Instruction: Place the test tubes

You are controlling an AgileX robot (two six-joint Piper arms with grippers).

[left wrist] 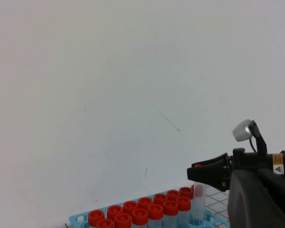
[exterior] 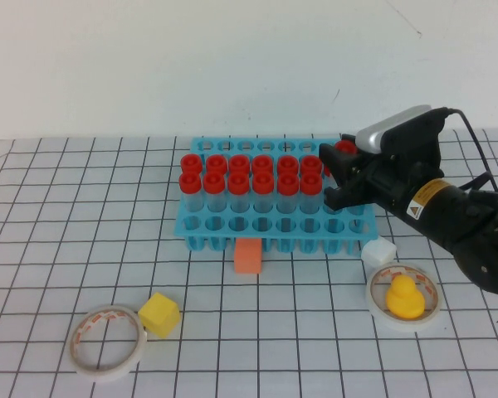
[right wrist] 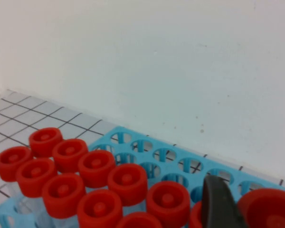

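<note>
The gridded counter (exterior: 66, 249) carried a blue rack (exterior: 187, 228) near the middle of its back edge. Two rows of six red-capped tubes (exterior: 251, 182) stood upright in the rack's middle rows, and the front rows of holes were empty.

The right arm reached in from the counter's right side, with the right gripper (exterior: 330, 176) over the rack's right end. Its fingers (right wrist: 218, 204) appeared clamped on one more test tube (exterior: 345, 148), which hung upright with its lower end at or just inside a hole beside the filled rows. The arm hid that hole, so how deep the tube sat was hard to judge.

The left gripper appeared only in its own wrist view. Its fingers were together, and its camera looked across at the rack from the counter's left side.

To seat the tube well, it should be kept vertical and centred over its hole, then lowered until it bottoms out. The fingers should part only then and lift straight up, because the neighbouring caps stood just beside them.

Nothing lay in the arm's way. A tape ring (exterior: 370, 294) with a yellow duck (exterior: 404, 297) inside sat near the front right, under the arm. Another ring (exterior: 81, 332) lay at the front left, with a yellow cube (exterior: 159, 314) beside it. An orange block (exterior: 248, 257) touched the rack's front edge, and a small white cube (exterior: 379, 252) sat near its front right corner.
</note>
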